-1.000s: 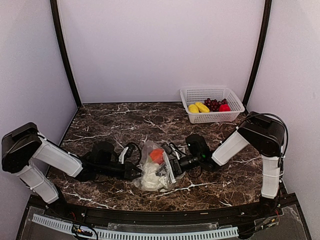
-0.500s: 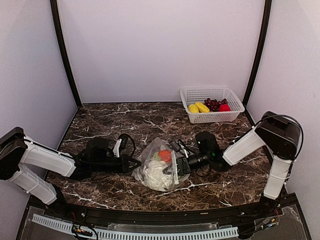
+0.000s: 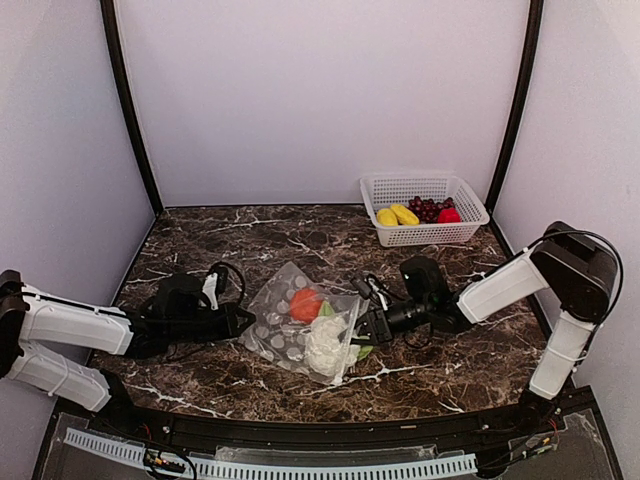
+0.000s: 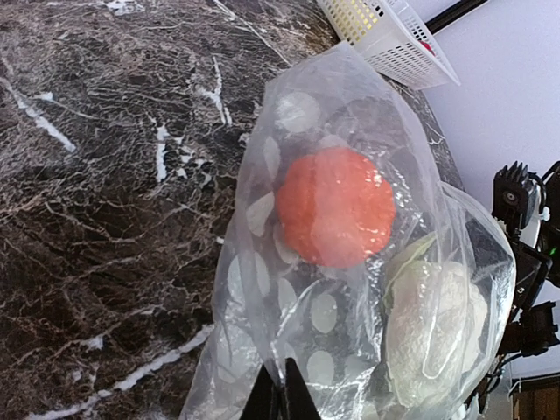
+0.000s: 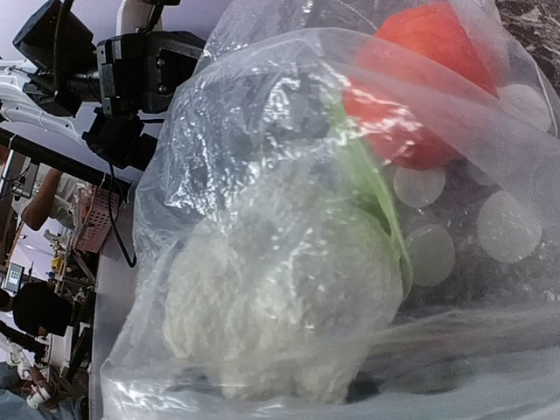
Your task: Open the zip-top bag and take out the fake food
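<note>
Zip-top bag (image 3: 285, 325) lies on the tabletop (image 3: 200, 250) between both arms. The left gripper (image 3: 245, 322) has its jaws pinched on one edge; the right gripper (image 3: 365, 325) sits at the other, and I can't tell how its jaws stand. Banana (image 3: 404, 214) and grapes (image 3: 428, 208) sit in the basket (image 3: 430, 236) — cauliflower (image 3: 325, 345) and an orange-red piece (image 3: 305, 305) are still bagged.

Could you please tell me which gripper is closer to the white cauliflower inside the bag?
Right. The right gripper sits at the edge of the zip-top bag, right beside the cauliflower; the left gripper pinches the opposite edge, across the bag from it.
</note>
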Tool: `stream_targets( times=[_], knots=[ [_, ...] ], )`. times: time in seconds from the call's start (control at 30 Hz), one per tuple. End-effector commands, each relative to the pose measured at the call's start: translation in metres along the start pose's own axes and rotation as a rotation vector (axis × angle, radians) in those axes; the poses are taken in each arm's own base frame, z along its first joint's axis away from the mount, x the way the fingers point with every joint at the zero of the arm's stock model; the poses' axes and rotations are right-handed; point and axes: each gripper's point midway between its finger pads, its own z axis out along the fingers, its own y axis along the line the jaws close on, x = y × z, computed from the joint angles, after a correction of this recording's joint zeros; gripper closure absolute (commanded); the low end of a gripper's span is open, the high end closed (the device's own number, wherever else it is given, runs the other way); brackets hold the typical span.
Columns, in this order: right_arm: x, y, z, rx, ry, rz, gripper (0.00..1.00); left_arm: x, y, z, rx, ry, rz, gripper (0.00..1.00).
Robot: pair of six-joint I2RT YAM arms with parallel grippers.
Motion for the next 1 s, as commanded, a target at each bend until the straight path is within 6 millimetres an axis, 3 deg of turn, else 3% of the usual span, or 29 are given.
stream_targets(
  times=[0.0, 0.17, 0.43, 0.77, 0.97],
  knots=[
    [0.003, -0.007, -0.007, 0.038, 0.014, -0.008, 0.72, 0.007, 0.022, -0.002, -0.069, 0.012, -0.017, 0.99],
    [-0.004, -0.005, -0.014, 0.054, -0.009, -0.016, 0.73, 0.009, 0.029, 0.0, -0.083, 0.024, -0.04, 0.99],
    [-0.013, -0.007, -0.041, 0.105, -0.056, -0.026, 0.76, 0.008, 0.047, -0.004, -0.129, 0.018, -0.092, 0.99],
    [-0.001, 0.003, -0.063, 0.142, -0.037, -0.028, 0.78, 0.005, 0.058, -0.007, -0.164, 0.009, -0.12, 0.99],
    [-0.015, 0.004, -0.093, 0.182, -0.095, -0.036, 0.78, 0.007, 0.06, -0.004, -0.157, 0.018, -0.132, 0.99]
  ],
)
